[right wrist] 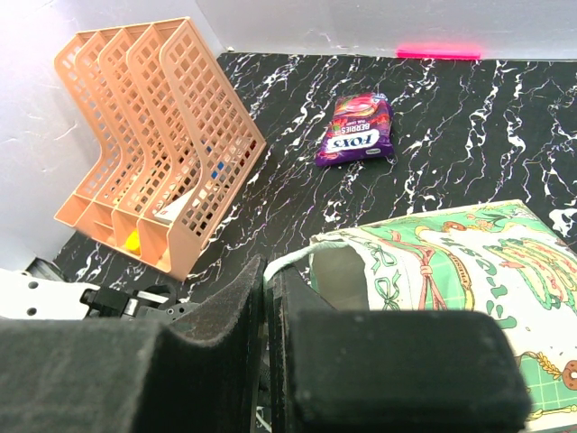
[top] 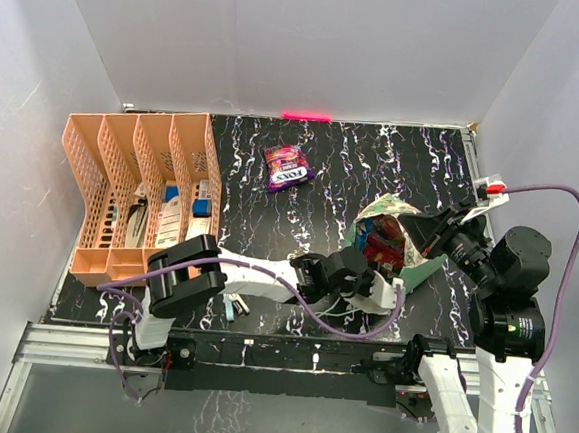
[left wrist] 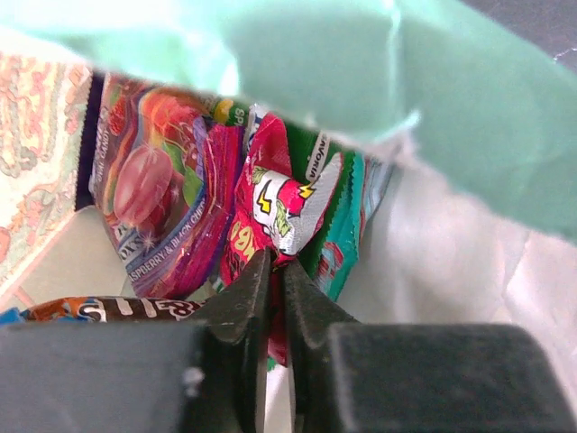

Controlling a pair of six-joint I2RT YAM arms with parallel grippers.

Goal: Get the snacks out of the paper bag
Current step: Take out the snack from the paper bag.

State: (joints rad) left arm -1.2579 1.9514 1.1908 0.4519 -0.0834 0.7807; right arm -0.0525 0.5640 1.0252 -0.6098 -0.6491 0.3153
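Note:
The cream paper bag [top: 418,269] with green print lies open on the table at the right; it also shows in the right wrist view [right wrist: 469,262]. My left gripper [left wrist: 276,266] reaches into its mouth and is shut on a red packet [left wrist: 270,212]. Beside that lie a purple packet [left wrist: 158,198], a teal-green packet [left wrist: 347,225] and a dark packet [left wrist: 108,309]. My right gripper [right wrist: 270,271] is shut on the bag's paper rim, holding the bag open. Another purple packet [top: 286,167] lies on the table behind; it also shows in the right wrist view [right wrist: 356,131].
An orange slotted tray [top: 136,189] stands at the left of the black marbled table [top: 345,151], holding small items. A small teal item [top: 234,305] lies near the front edge. White walls close in the table on three sides.

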